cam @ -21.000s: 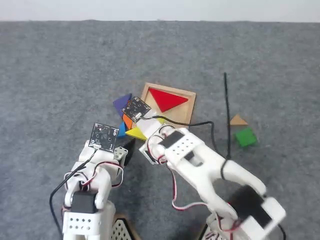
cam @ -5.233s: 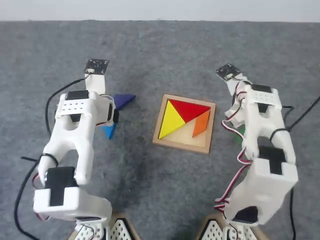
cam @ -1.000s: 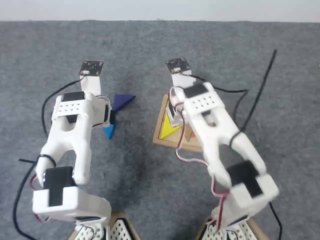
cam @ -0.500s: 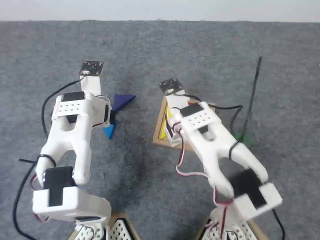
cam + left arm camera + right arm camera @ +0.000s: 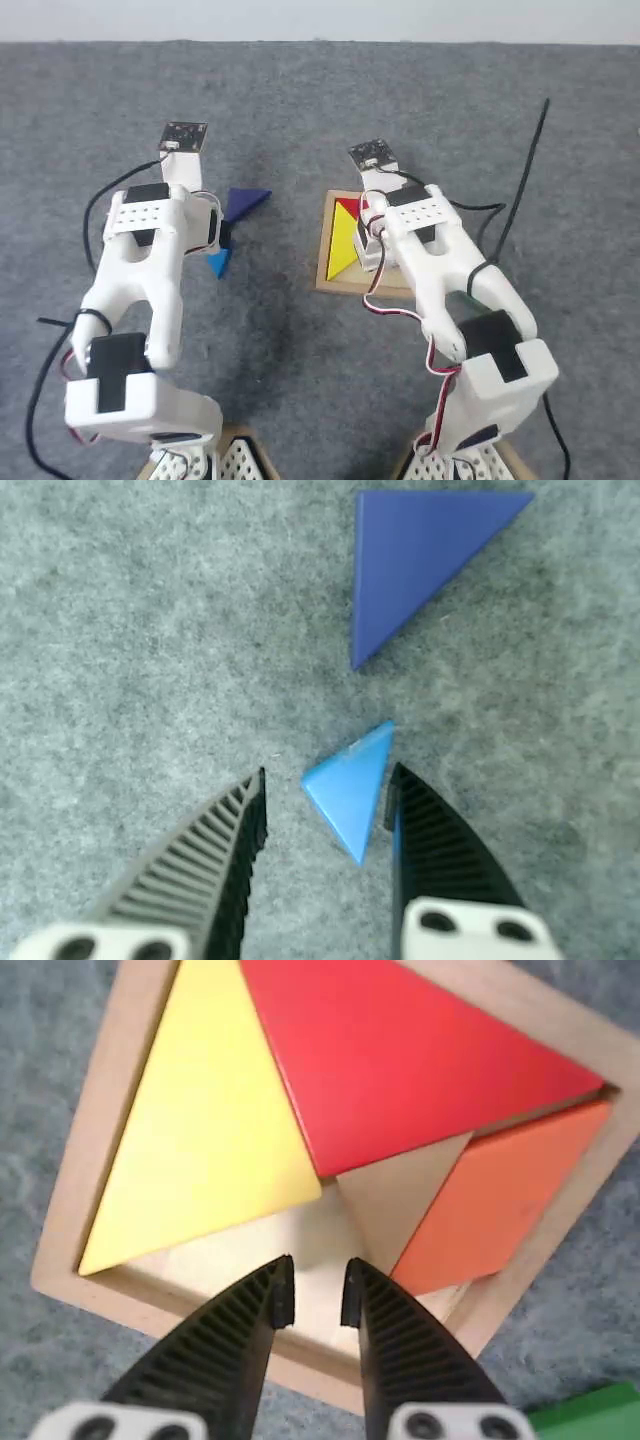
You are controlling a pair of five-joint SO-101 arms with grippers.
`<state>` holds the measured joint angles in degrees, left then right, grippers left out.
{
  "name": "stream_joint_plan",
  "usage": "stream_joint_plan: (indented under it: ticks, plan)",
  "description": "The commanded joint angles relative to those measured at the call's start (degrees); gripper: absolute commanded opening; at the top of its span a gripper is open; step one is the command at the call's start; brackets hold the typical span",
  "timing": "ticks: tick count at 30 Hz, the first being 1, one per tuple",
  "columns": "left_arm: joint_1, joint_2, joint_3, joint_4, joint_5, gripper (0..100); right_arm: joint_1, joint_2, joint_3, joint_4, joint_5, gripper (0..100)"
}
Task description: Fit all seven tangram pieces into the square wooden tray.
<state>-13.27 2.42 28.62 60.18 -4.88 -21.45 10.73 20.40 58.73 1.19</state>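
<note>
Light-blue triangle lies inside my wide left hand; next I should close on it. My right hand, narrow and empty, hovers above the tray.

Desk cover: grey rough felt-like cloth. Square wooden tray: pale smooth matt wood. Red triangle, yellow triangle, orange parallelogram, light blue triangle: smooth matt paint. My left gripper, right gripper: black ribbed plastic fingers. My arm shells: smooth white plastic.
</note>
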Motion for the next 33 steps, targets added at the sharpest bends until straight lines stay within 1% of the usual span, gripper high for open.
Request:
stream_joint_plan:
  ticks: [1,8,11,13,17,23,28,33]
  plan:
    - [0.2,-3.1,-0.6,-1.1,-0.4,19,0.1,-8.7,-2.8,-0.5,0.0,10.4]
    - [0.2,-3.0,-0.6,-1.1,-0.4,19,-0.2,-28.4,5.0,-0.3,0.5,10.4]
    - [0.1,-3.0,-0.6,-1.1,-0.4,19,2.1,-34.9,10.8,-0.3,1.5,10.4]
    - [0.0,-3.0,-0.6,-1.1,-0.4,19,3.4,-36.5,14.4,-0.8,2.5,10.4]
    - [0.3,-3.0,-0.6,-1.0,-0.4,19,4.1,-33.7,18.7,-3.4,3.0,10.4]
    - [0.2,-3.0,-0.5,-0.8,-0.4,19,4.3,-21.8,18.5,-8.0,3.0,10.4]
    - [0.2,-3.1,0.0,-1.1,-0.4,19,5.7,-13.0,12.5,-7.1,4.0,10.4]
    - [0.2,-3.1,0.0,-1.1,-0.4,19,8.5,-8.7,7.2,-7.3,4.2,10.4]
